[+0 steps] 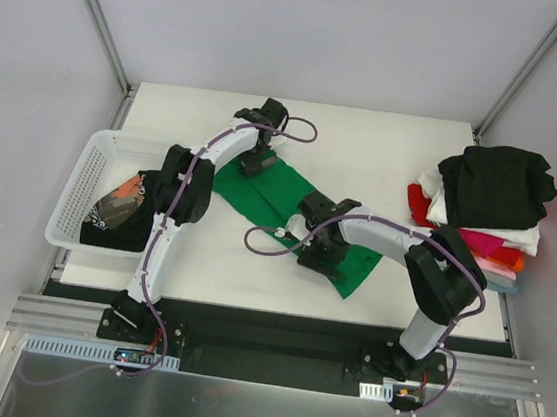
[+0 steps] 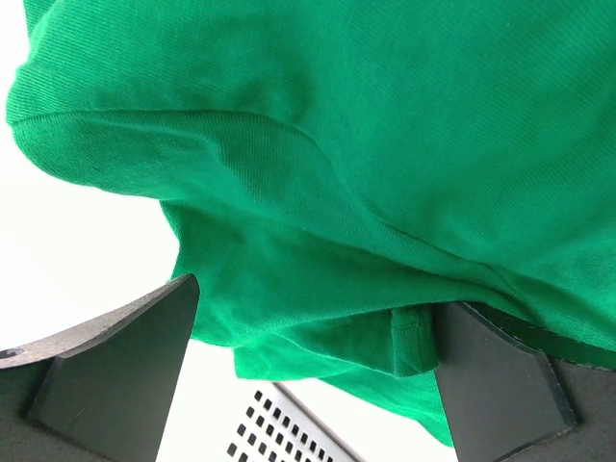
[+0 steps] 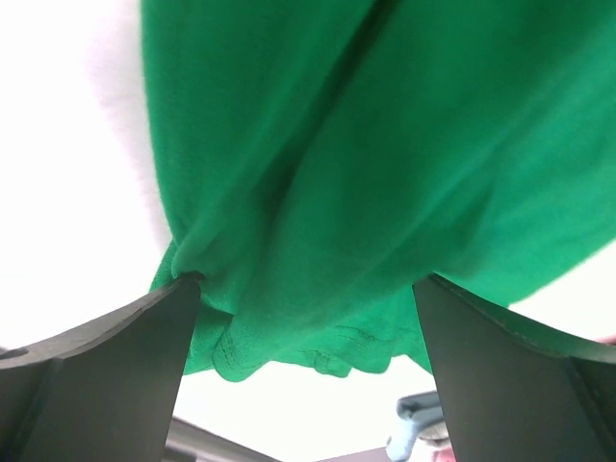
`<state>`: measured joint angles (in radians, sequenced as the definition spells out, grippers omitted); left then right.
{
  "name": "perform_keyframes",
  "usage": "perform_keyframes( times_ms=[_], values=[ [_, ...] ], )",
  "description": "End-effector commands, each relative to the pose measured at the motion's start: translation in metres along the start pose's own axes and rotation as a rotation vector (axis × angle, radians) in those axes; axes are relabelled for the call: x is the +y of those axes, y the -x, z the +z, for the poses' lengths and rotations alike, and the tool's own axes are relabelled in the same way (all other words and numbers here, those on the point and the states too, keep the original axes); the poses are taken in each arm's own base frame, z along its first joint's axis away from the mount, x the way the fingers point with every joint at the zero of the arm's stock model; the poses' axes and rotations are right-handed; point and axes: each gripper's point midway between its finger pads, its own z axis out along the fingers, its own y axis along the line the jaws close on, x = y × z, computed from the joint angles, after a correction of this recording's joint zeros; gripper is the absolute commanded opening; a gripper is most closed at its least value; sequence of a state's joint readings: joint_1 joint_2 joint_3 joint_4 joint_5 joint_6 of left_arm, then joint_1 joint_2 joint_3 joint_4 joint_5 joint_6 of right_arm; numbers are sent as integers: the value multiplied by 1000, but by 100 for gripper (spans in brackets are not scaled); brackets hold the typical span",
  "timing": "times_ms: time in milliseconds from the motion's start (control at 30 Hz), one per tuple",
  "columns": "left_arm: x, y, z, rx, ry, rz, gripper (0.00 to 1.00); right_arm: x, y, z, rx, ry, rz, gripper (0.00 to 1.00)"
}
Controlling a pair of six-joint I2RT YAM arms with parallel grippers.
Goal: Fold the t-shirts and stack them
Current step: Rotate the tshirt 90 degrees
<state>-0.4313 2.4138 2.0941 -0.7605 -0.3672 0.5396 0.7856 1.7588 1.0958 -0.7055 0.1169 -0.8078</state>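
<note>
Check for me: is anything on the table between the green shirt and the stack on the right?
Nothing visible. The table is bare between the green shirt and the stack. Only the right arm rises beside that path.

White table (image 1: 406, 153); plain grey walls (image 1: 309, 31); aluminium posts (image 1: 98, 12) at rear corners; even light.

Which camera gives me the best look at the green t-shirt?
The top external view: the green t-shirt shows nearly whole there, laid diagonally across the table. Both wrist views show only close-up bunched green folds.
</note>
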Motion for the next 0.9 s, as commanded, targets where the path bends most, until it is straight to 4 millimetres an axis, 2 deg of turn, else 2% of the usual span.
perform_keyframes(
  times_ms=[0, 167, 433, 867],
  values=[
    [-17, -6, 10, 7, -62, -16, 97, -33, 2, -6, -33, -199, 40, 97],
    [-19, -9, 11, 13, -66, -15, 97, -40, 4, -8, -47, -239, 46, 97],
    [-18, -3, 18, 8, -60, -10, 97, -38, 9, -10, -50, -286, 15, 96],
    [-17, 22, 26, -48, -63, -7, 97, -6, 31, -6, -67, -260, -69, 97]
  ],
)
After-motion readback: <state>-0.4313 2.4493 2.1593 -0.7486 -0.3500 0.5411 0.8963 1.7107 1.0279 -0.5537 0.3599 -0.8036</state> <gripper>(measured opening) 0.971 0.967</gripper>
